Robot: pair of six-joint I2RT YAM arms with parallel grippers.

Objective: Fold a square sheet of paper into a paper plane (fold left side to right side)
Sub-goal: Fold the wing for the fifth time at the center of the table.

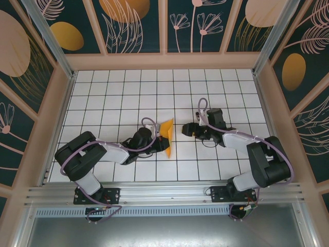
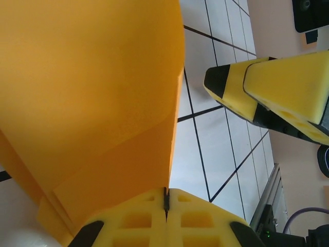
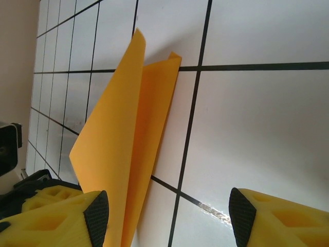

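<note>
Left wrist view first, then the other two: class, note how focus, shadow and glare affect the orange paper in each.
Left wrist: the orange paper is close and soft, its lower fold shaded darker. Top external: even light, paper small but sharp. Right wrist: paper crisp, with a glare streak on the table by a grid line.

No writing, number, label or brand mark can be read anywhere. The orange paper [image 1: 168, 135] is plain, the white table [image 1: 128, 87] bears only black grid lines, and the walls [image 1: 133, 23] carry drawn flowers and leaves rather than letters.
</note>
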